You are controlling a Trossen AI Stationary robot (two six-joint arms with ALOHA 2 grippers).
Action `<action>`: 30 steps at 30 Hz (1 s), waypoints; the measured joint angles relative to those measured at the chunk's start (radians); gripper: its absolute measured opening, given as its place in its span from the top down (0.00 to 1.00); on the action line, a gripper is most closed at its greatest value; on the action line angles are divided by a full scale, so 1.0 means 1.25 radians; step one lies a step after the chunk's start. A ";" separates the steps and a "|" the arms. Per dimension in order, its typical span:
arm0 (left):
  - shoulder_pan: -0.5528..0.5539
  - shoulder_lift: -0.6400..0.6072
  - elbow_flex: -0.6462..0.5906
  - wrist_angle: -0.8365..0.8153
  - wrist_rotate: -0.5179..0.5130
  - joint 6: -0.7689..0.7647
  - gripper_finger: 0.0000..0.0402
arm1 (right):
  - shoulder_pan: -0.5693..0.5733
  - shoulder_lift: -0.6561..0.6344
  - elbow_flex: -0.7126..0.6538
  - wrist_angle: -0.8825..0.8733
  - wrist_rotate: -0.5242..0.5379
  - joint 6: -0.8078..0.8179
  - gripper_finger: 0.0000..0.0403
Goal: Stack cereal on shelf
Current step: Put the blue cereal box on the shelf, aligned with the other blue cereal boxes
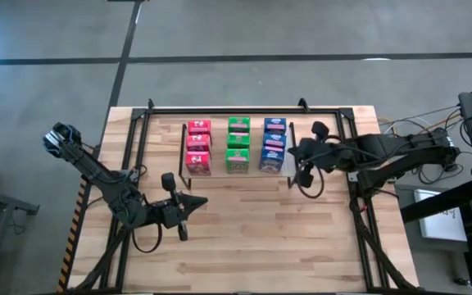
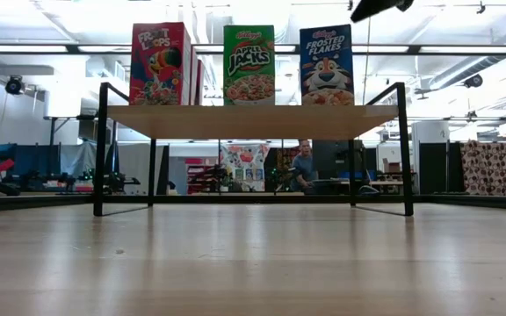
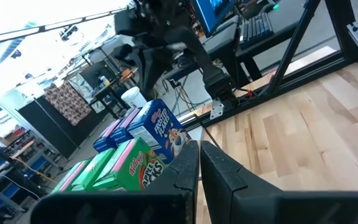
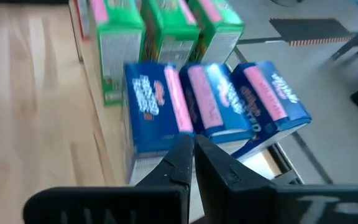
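Note:
The shelf stands at the far middle of the table, and its wood top bears three rows of cereal boxes standing upright: red, green and blue. The low view shows the front red, green and blue boxes. My right gripper is shut and hovers just right of the blue row, raised above shelf height. My left gripper is shut over the bare table in front of the shelf, pointing toward the boxes.
A larger black frame runs round the table's edges. Bare wood lies between the shelf and the near edge. Cables and equipment sit off the table's right side. A person shows far behind the shelf.

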 joint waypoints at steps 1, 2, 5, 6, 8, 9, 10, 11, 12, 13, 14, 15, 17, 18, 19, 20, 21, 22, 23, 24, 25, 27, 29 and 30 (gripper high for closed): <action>0.000 0.000 0.000 0.000 0.000 0.006 1.00 | 0.000 0.000 0.008 -0.001 0.000 0.015 0.98; 0.000 -0.001 0.000 0.000 0.000 0.015 1.00 | 0.000 0.000 0.017 0.000 0.000 0.031 0.98; 0.000 -0.002 0.000 0.000 0.000 0.047 1.00 | 0.000 0.008 0.044 0.001 -0.001 0.072 0.98; 0.000 -0.003 0.000 -0.001 -0.001 0.057 1.00 | 0.000 0.012 0.051 0.001 -0.001 0.081 0.98; 0.000 -0.004 0.000 0.000 -0.001 0.076 1.00 | 0.000 0.025 0.067 0.000 -0.001 0.090 0.98; 0.000 -0.004 0.000 -0.001 -0.002 0.086 1.00 | 0.000 0.032 0.074 0.001 -0.001 0.092 0.98; 0.000 -0.005 0.000 -0.001 -0.002 0.097 1.00 | 0.000 0.043 0.083 0.000 -0.001 0.093 0.98; 0.000 -0.005 0.000 -0.002 -0.004 0.107 1.00 | 0.000 0.054 0.093 0.000 -0.001 0.094 0.98; 0.000 -0.006 0.000 -0.003 -0.012 0.118 1.00 | 0.000 0.066 0.103 0.001 -0.002 0.094 0.98; 0.000 -0.007 0.000 -0.004 -0.019 0.126 1.00 | 0.000 0.079 0.113 0.000 -0.002 0.094 0.98; 0.000 -0.009 0.000 -0.004 -0.026 0.133 1.00 | 0.000 0.094 0.125 0.000 -0.002 0.094 0.98; 0.000 -0.011 0.000 -0.006 -0.036 0.139 1.00 | 0.000 0.109 0.137 0.000 -0.002 0.094 0.98; 0.000 -0.016 0.000 -0.012 -0.039 0.143 1.00 | 0.000 0.138 0.162 -0.001 -0.003 0.090 0.98; 0.000 -0.019 0.000 -0.019 -0.040 0.143 1.00 | 0.000 0.153 0.177 -0.002 -0.006 0.088 0.98; 0.000 -0.022 0.000 -0.029 -0.041 0.140 1.00 | 0.000 0.167 0.193 -0.002 -0.014 0.085 0.98; 0.000 -0.026 0.000 -0.036 -0.042 0.136 1.00 | 0.000 0.180 0.209 -0.002 -0.023 0.083 0.98; 0.000 -0.029 0.000 -0.046 -0.042 0.131 1.00 | 0.000 0.194 0.224 -0.003 -0.028 0.081 0.98; 0.000 -0.033 0.000 -0.054 -0.042 0.126 1.00 | 0.000 0.208 0.240 -0.004 -0.029 0.079 0.98; 0.000 -0.036 0.000 -0.058 -0.043 0.121 1.00 | 0.000 0.221 0.255 -0.005 -0.030 0.077 0.98; 0.000 -0.038 0.000 -0.063 -0.044 0.120 1.00 | 0.000 0.234 0.270 -0.011 -0.030 0.075 0.98; 0.000 -0.040 0.000 -0.069 -0.047 0.119 1.00 | 0.000 0.248 0.285 -0.020 -0.030 0.075 0.98; 0.000 -0.040 0.000 -0.074 -0.062 0.115 1.00 | -0.002 0.273 0.314 -0.034 -0.030 0.078 0.98; 0.000 -0.041 0.000 -0.082 -0.083 0.110 1.00 | -0.006 0.298 0.342 -0.054 -0.030 0.094 0.98; 0.000 -0.041 0.000 -0.087 -0.092 0.106 1.00 | -0.010 0.310 0.356 -0.064 -0.030 0.106 0.98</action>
